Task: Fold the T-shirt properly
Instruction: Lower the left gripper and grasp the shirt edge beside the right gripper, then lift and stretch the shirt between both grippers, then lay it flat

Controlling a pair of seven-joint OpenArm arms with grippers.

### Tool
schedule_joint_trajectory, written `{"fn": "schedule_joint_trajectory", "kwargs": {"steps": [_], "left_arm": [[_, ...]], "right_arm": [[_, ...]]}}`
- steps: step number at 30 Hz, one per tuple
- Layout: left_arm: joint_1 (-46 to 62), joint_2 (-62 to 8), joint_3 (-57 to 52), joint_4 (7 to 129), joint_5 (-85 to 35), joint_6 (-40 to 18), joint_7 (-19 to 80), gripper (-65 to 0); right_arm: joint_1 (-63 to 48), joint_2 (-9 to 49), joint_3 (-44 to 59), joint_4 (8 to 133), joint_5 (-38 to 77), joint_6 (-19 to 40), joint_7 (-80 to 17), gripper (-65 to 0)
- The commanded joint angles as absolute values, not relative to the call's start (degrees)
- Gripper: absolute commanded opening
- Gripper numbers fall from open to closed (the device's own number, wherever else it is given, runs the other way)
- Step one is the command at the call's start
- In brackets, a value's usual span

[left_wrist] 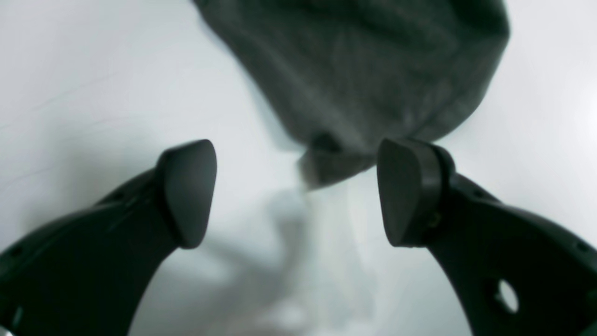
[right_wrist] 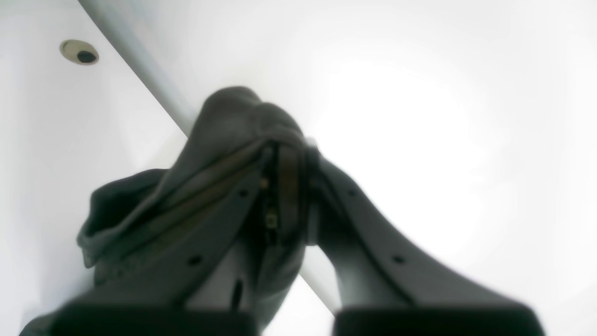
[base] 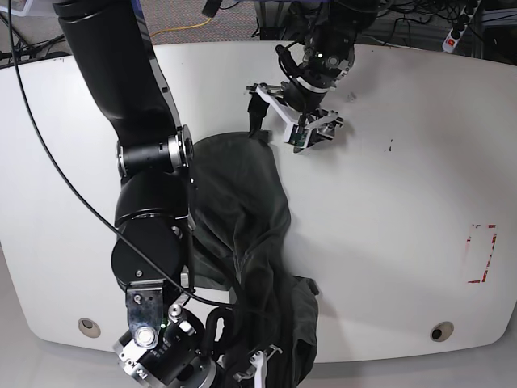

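The dark grey T-shirt [base: 242,218] lies crumpled in a long band on the white table [base: 388,210], running from the far middle to the front edge, where my right gripper holds it up well above the table. My left gripper [base: 283,125] hovers at the shirt's far end. In the left wrist view it [left_wrist: 298,191] is open, and a hemmed corner of the T-shirt [left_wrist: 326,165] sits just beyond its fingertips, between them, ungripped. My right gripper [base: 246,372] is at the table's front edge. In the right wrist view it [right_wrist: 284,154] is shut on a bunched fold of the T-shirt [right_wrist: 224,126].
The right arm's bulky black links [base: 149,202] stand over the table's left side. Round holes [base: 440,331] [base: 89,327] sit near the front corners, one hole [right_wrist: 79,51] showing in the right wrist view. A red tape mark [base: 483,255] lies at the right. Cables and a power strip [base: 460,28] lie behind the table.
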State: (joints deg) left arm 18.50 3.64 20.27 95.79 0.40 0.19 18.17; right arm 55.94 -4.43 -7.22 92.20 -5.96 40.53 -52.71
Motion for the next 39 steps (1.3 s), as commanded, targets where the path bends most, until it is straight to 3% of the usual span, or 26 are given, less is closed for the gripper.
{"fn": "schedule_joint_trajectory", "kwargs": {"steps": [1,20,29,33,39], "left_arm": [[16.8,4.5,20.4,93.9,-1.4,0.0,16.8,-14.4],[8.7,4.3,25.2,81.9,-9.6,0.0,16.9,-16.5],[7.5,4.5,25.0,78.3,-9.7,0.0,16.9,-56.9],[7.4,4.1,24.8,78.3,-9.7,0.0,16.9,-64.9],[8.0,1.8,18.8,82.5,-9.7,0.0,16.7,-65.0]], "right_arm": [[58.0,-4.4,-7.2,93.1,-5.8,40.0,-51.0,-65.0],[57.9,-4.4,-7.1,93.1,-5.8,40.0,-51.0,-65.0],[57.9,-4.4,-7.0,93.1,-5.8,40.0,-51.0,-65.0],[57.0,-4.0,-6.9,93.1,-5.8,40.0,-51.0,-65.0],[56.8,-1.7,-6.7,93.1,-5.9,40.0,-51.0,-65.0]]}}
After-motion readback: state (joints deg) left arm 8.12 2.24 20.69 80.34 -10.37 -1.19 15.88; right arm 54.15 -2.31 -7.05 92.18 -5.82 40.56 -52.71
